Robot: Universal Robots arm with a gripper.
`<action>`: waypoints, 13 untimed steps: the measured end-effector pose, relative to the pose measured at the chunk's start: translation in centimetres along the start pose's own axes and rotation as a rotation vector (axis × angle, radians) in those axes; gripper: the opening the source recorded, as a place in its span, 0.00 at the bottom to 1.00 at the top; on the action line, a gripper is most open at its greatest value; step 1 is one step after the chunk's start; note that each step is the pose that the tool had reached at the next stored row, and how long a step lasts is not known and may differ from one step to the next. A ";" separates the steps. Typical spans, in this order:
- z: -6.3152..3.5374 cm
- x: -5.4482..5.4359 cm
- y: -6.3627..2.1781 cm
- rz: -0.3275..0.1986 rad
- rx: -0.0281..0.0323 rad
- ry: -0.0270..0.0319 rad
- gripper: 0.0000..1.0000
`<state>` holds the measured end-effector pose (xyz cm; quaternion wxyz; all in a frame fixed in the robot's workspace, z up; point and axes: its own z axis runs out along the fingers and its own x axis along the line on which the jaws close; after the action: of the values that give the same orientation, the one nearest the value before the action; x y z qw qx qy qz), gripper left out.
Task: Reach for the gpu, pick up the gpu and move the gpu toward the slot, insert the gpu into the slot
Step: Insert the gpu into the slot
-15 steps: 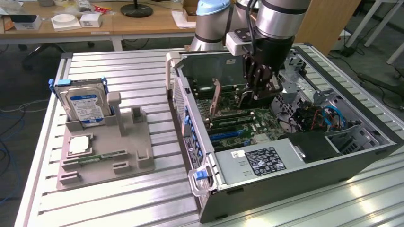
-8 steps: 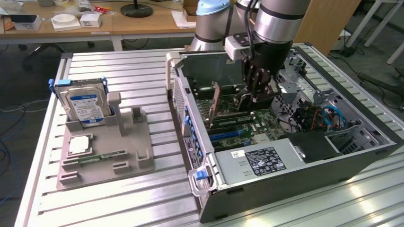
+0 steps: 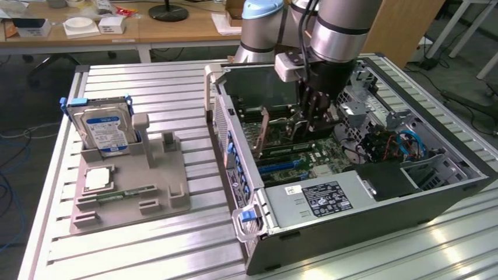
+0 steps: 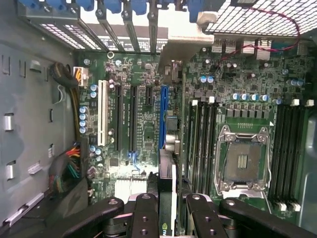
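My gripper (image 3: pixel 315 125) is lowered inside the open computer case (image 3: pixel 257 233), over the green motherboard. It is shut on the gpu (image 4: pixel 166 193), a thin card seen edge-on between the two black fingers (image 4: pixel 143 213). In the wrist view the gripper (image 4: pixel 171 218) holds the card in line with the long blue slot (image 4: pixel 162 116), with a pale bracket (image 4: pixel 183 47) at the far end near the rear panel. In the exterior view the gpu (image 3: pixel 267 131) stands upright beside the fingers, above the blue slots (image 3: pixel 280 167). Whether the card's edge touches the slot cannot be told.
A blue-labelled hard drive (image 3: pixel 105 129) stands in a grey fixture (image 3: pixel 148 192) at the exterior view's left, with a small memory stick (image 3: pixel 125 192) lying on it. Inside the case are the CPU socket (image 4: pixel 242 166), memory slots, blue cables (image 3: pixel 409 143) and a labelled metal box (image 3: pixel 323 198).
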<state>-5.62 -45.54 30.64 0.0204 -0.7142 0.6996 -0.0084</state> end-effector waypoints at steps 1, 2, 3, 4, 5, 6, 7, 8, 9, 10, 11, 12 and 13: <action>0.13 0.0 0.01 0.000 -0.0015 0.0001 0.27; 0.31 0.0 0.03 0.000 -0.0018 0.0000 0.27; 0.49 0.0 0.09 0.000 -0.0019 0.0000 0.27; 0.66 0.0 0.10 0.000 -0.0020 -0.0008 0.27; 0.82 0.0 0.14 0.001 -0.0018 -0.0011 0.27; 0.94 0.0 0.28 0.001 -0.0019 -0.0012 0.27; 1.06 0.0 0.29 0.002 -0.0019 -0.0017 0.27; 1.14 0.0 0.32 0.002 -0.0018 -0.0020 0.27; 1.18 0.0 0.35 0.002 -0.0020 -0.0020 0.27; 1.20 0.0 0.35 0.002 -0.0020 -0.0019 0.27; 1.20 0.0 0.36 0.002 -0.0020 -0.0019 0.27; 1.21 0.0 0.49 0.002 -0.0021 -0.0019 0.27; 1.24 0.0 0.54 0.002 -0.0023 -0.0022 0.27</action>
<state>-6.11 -45.50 29.38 0.0203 -0.7134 0.7004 -0.0068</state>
